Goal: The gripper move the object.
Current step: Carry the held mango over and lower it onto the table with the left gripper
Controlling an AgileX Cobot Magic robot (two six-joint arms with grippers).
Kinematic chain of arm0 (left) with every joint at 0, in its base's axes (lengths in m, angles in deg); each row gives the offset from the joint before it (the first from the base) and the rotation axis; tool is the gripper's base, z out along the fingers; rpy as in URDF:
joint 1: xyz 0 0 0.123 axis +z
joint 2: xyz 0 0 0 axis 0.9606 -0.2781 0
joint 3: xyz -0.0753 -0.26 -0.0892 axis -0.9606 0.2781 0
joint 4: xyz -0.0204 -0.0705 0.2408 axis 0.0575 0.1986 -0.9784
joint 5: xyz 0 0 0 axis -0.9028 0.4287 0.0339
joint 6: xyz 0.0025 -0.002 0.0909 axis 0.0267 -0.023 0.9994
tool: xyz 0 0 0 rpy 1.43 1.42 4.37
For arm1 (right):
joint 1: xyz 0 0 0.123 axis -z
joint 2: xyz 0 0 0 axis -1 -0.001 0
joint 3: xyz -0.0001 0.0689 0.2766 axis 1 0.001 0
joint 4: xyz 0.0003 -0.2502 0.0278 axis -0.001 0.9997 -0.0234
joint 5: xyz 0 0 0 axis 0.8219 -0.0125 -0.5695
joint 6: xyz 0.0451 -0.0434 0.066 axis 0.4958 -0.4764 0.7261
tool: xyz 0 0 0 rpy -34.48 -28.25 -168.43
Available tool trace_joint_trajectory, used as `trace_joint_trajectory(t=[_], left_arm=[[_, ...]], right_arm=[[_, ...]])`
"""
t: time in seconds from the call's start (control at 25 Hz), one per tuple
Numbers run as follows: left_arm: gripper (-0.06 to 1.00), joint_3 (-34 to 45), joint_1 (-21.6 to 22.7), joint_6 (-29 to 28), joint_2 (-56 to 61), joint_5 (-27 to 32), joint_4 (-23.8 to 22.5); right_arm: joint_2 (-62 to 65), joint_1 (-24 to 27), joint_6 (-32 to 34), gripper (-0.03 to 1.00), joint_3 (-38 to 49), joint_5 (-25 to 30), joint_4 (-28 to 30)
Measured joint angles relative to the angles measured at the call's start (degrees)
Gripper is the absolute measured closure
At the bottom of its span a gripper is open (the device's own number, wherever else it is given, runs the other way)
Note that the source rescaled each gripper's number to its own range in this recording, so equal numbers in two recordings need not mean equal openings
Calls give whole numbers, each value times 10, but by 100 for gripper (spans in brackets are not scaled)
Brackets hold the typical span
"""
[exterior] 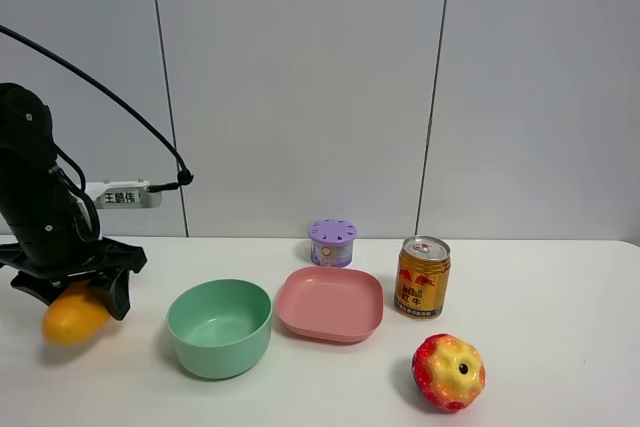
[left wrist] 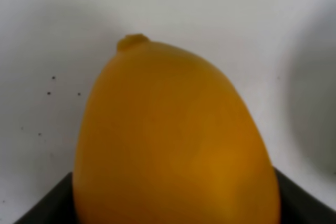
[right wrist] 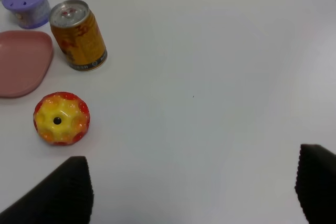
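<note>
Step in hand: grasp made, carry nearly done. Left gripper (exterior: pixel 78 299) is clamped across the mango (exterior: pixel 68 321), well left of the bowl (exterior: pixel 219 327) and level with it. The mango is held low over the table (exterior: pixel 560 297). Right gripper (right wrist: pixel 191 192) has its fingers wide apart and holds nothing; it's off to the bowl's far right, out of the high view

Next move, my read: lower it to the table with a steady squeeze, then let go. The skin is smooth and rounded, so it could slip. The target isn't given

Counts, near to far:
- 1 apple (exterior: pixel 449 371), front-right of bowl
- 1 bowl
- 1 mango
- 1 plate (exterior: pixel 330 303), just right of bowl, slightly behind
- 1 can (exterior: pixel 422 277), further right of bowl
- 1 purple tub (exterior: pixel 332 242), behind-right of bowl
- 2 grippers
</note>
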Motion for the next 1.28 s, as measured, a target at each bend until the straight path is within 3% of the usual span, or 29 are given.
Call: trace_joint_trajectory(t=[0.44,1.28], left_arm=[[94,0,-10,0,-14,-17,23],[94,3,-10,0,-34,-61,27]], right_arm=[[0,0,0,-3,0,0,0],[0,0,0,-3,0,0,0]])
